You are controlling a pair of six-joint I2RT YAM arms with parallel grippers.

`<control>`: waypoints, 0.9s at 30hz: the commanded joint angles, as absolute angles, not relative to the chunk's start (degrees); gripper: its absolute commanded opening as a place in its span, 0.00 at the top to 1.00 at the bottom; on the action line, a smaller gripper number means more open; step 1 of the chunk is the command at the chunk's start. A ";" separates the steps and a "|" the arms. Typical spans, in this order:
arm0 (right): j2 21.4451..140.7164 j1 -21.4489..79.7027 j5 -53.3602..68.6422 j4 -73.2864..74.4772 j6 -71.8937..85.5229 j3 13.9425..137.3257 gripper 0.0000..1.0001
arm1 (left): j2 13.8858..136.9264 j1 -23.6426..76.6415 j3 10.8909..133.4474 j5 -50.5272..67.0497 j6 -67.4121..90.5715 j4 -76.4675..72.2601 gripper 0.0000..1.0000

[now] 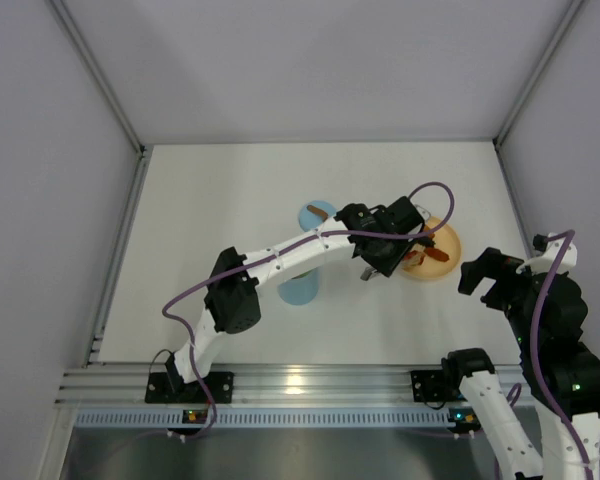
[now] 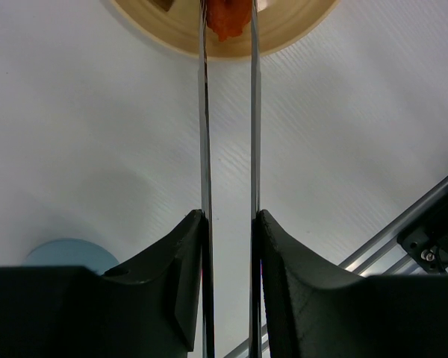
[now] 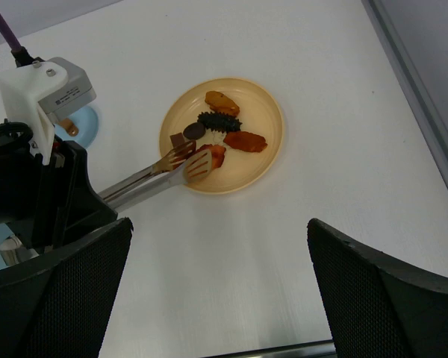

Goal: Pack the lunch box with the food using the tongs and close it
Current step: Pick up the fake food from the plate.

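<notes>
Left end effector [image 2: 229,215]: jaws nearly closed, pinching together the two long arms of the slim silvery V-shaped metal tongs [image 2: 255,112]. The grip sat towards the joined end of the tongs.

The tong tips reached over the rim of the shallow orange-yellow round plate [image 3: 275,127]. They were clamped on one small red food piece [image 3: 215,153] at the plate's near edge. Whether that piece was clear of the plate could not be told.

Other plate contents:
- an oblong orange piece [image 3: 222,102] at the far side
- a dark spiky piece [image 3: 219,121] near the middle
- a red-brown oblong piece [image 3: 246,140] just beside the spiky one
- dark brown chunks [image 3: 187,133] just beside the tong tips

The flat round light blue lid [image 1: 317,213] lay on the white surface [image 1: 210,190]. Its small brown handle faced up. It was left of the plate and apart from it.

The light blue cylindrical tub [image 1: 300,290] stood upright, nearer the arm bases than the lid, with no lid on it. The left arm crossed above its mouth, and no view showed the inside. Its contents could not be told.

Right end effector [image 3: 218,224]: jaws spread wide with nothing between them. It hung over bare surface on the plate's right side, well apart from the tongs.
</notes>
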State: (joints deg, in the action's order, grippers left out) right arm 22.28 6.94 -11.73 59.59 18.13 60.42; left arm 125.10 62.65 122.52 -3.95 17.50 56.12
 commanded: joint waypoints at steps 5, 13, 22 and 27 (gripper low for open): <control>23.11 6.24 -12.13 59.15 18.19 60.82 0.01 | 119.27 62.58 125.60 -6.24 16.26 52.65 0.82; 23.47 6.24 -12.22 58.97 18.11 61.00 0.01 | 118.56 62.23 126.04 -6.59 16.08 52.65 0.81; 23.38 6.24 -12.13 58.89 18.11 60.82 0.00 | 116.19 62.05 126.21 -7.73 15.91 53.52 0.81; 23.29 6.24 -12.04 58.89 18.19 60.64 0.00 | 112.94 62.05 125.95 -8.96 15.91 55.19 0.81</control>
